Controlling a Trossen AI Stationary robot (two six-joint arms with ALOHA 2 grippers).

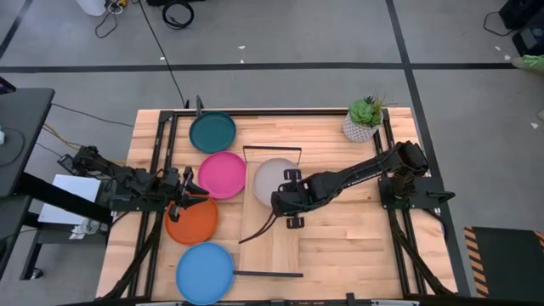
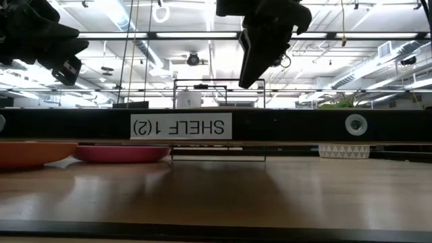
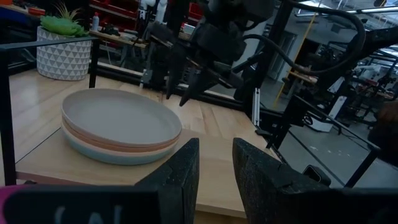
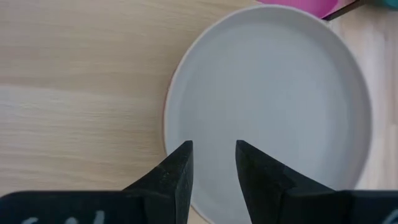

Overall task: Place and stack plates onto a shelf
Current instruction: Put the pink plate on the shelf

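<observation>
Plates already stacked on the shelf [image 1: 274,242] number three, as far as the left wrist view shows: a grey one [image 1: 270,178] on top, tan and pale blue rims beneath. The right tool [image 1: 291,198] hangs just above that stack's near edge, fingers narrowly parted, holding nothing. Four plates wait on the counter [image 1: 357,229]: teal [image 1: 212,132], magenta [image 1: 221,174], orange [image 1: 192,223], blue [image 1: 204,272]. The left tool [image 1: 189,189], narrowly parted and empty, hovers over the orange plate's rim, between orange and magenta, clearly the nearer arm for either.
</observation>
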